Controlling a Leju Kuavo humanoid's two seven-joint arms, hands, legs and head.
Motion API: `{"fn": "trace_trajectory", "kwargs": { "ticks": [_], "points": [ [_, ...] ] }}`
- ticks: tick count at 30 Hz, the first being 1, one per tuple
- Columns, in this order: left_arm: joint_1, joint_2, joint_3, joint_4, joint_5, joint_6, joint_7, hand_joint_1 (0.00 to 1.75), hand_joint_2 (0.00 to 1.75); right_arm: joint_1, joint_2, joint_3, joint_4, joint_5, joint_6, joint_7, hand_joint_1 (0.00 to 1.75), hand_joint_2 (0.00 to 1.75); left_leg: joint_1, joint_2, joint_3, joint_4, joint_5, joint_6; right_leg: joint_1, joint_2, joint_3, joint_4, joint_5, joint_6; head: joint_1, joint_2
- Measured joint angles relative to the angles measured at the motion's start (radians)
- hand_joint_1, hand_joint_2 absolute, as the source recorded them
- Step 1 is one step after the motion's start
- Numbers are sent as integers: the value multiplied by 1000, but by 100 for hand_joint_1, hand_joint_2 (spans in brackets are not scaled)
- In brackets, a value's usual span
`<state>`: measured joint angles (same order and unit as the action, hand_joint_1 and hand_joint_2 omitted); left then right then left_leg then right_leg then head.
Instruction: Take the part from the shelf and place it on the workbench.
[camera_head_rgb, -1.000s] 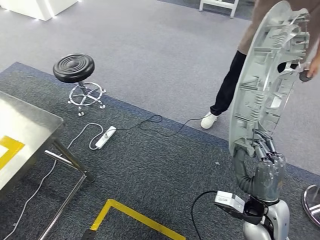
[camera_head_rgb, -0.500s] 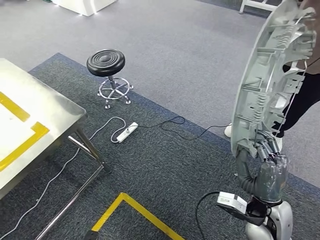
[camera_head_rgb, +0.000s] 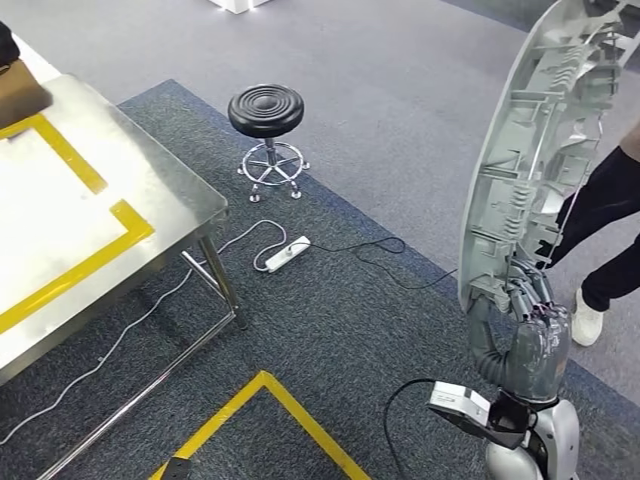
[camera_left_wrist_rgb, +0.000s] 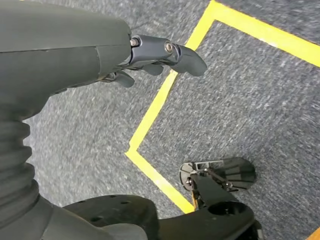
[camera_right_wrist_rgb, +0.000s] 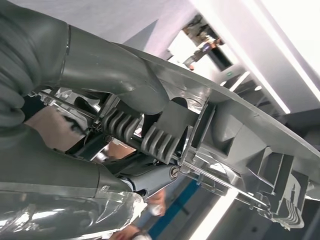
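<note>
right hand (camera_head_rgb: 534, 322) grips grey ribbed part (camera_head_rgb: 532, 150) upright at its lower end | left hand (camera_left_wrist_rgb: 113, 55) empty, fingers loosely apart over carpet | steel surface (camera_head_rgb: 173, 195) well left

My right hand (camera_head_rgb: 533, 325) is grey with dark fingers, and it holds a light grey part (camera_head_rgb: 537, 150). Far from that hand I see a shiny silver workbench (camera_head_rgb: 162, 190) with yellow stripes, a black stool (camera_head_rgb: 266, 110), a white power strip (camera_head_rgb: 287, 254), and dark blue-grey speckled carpet (camera_head_rgb: 332, 330) with yellow tape (camera_head_rgb: 302, 420).
</note>
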<state>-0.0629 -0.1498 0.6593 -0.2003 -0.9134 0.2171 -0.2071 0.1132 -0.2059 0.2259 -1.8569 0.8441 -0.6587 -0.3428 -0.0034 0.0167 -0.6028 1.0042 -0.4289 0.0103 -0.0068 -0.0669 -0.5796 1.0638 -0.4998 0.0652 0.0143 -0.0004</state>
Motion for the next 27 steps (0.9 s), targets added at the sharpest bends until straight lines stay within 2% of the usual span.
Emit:
{"fn": "trace_trajectory", "kwargs": {
  "ticks": [2,3,4,5,6,8,9,10,11,12,13,14,16,18,19,20,21,22,23,24,25,27],
  "points": [
    [-1,-1,0,0,0,0,0,0,175,2,0,0,-1,0,-1,0,175,175,4,-20,1,-1,1,7,-2,49,-51,113,-59,7,7,0],
    [-1,-2,0,0,-1,0,0,0,175,5,0,0,-1,0,-2,0,175,175,4,-30,1,-1,1,8,-2,59,-86,183,-88,9,9,0],
    [-1,-2,0,0,-1,0,0,0,175,8,0,0,-1,1,-2,-1,175,175,4,-42,1,-1,1,9,-3,64,-115,236,-104,10,10,0],
    [-1,-2,0,0,-1,0,0,0,175,11,0,0,-1,1,-2,-1,175,175,5,-53,2,-1,1,9,-3,65,-131,258,-102,12,10,0],
    [0,-1,0,0,-1,0,1,0,175,14,0,0,-1,2,-2,-2,175,175,6,-66,3,0,1,8,-5,65,-129,244,-81,13,10,0],
    [0,-1,1,0,-1,0,1,0,175,16,0,0,-1,2,-3,-2,175,175,10,-90,6,1,0,2,-13,78,-76,122,-7,17,10,0],
    [0,-1,1,0,-1,0,1,0,175,16,0,0,-2,2,-4,-2,175,175,12,-102,6,2,-1,-4,-17,99,-44,58,19,20,11,0],
    [-1,-1,1,0,-2,0,1,0,175,16,0,1,-3,2,-5,-2,175,175,13,-113,3,5,-1,-11,-22,121,-20,8,33,18,12,0],
    [-1,0,1,0,-3,1,1,0,175,18,0,1,-3,3,-6,-2,175,175,13,-123,-1,6,1,-18,-24,138,-7,-18,36,14,12,0],
    [0,1,1,0,-4,1,1,0,175,19,0,1,-4,3,-7,-3,175,175,13,-131,-5,5,5,-25,-24,145,-5,-23,32,6,13,0],
    [1,1,1,0,-4,1,1,0,175,21,0,1,-4,3,-8,-3,175,175,15,-141,-9,3,8,-32,-23,138,-5,-25,33,-5,13,0],
    [4,2,1,0,-5,2,1,0,175,22,0,1,-5,3,-8,-3,175,175,16,-139,-11,1,10,-37,-22,128,-5,-26,35,-14,12,0],
    [5,2,2,0,-5,1,2,0,175,21,0,0,-6,3,-9,-3,175,175,13,-98,-28,33,-12,-47,-22,107,-3,-28,37,-29,6,0],
    [2,2,2,0,-5,1,2,0,175,23,0,0,-8,3,-11,-3,175,175,10,-47,-82,144,-72,-52,-19,82,-2,-29,36,-39,-1,0],
    [0,2,2,0,-5,1,3,0,175,24,0,0,-8,3,-11,-3,175,175,10,-36,-116,212,-101,-53,-17,69,-2,-29,36,-41,-2,0],
    [-1,2,2,0,-4,1,3,0,175,25,0,0,-8,3,-11,-3,175,175,10,-32,-140,262,-116,-52,-15,56,-2,-29,35,-43,-2,0],
    [-1,1,2,0,-3,0,3,0,175,25,0,0,-8,3,-11,-3,175,175,10,-31,-149,280,-113,-50,-13,44,-1,-29,34,-44,-2,0],
    [-1,1,2,0,-3,0,3,0,175,25,0,0,-8,3,-11,-3,175,175,10,-30,-138,262,-93,-47,-12,33,0,-29,33,-44,-2,0],
    [-1,1,2,0,-3,0,3,0,175,25,0,0,-8,4,-11,-4,175,175,8,-23,-111,212,-62,-42,-10,22,2,-29,32,-43,-2,0],
    [-1,1,2,0,-4,0,3,0,175,25,0,0,-8,4,-11,-4,175,175,4,-2,-75,148,-31,-34,-9,12,5,-29,30,-41,-2,0],
    [-2,1,2,0,-4,0,3,0,175,24,0,0,-8,5,-11,-5,175,175,-2,21,-41,85,-12,-28,-5,3,6,-27,27,-37,-2,0],
    [-5,2,2,0,-6,0,2,0,175,23,0,0,-8,6,-11,-6,175,175,-10,52,-9,17,-2,-18,2,-15,8,-27,22,-28,-2,0]
  ]
}}
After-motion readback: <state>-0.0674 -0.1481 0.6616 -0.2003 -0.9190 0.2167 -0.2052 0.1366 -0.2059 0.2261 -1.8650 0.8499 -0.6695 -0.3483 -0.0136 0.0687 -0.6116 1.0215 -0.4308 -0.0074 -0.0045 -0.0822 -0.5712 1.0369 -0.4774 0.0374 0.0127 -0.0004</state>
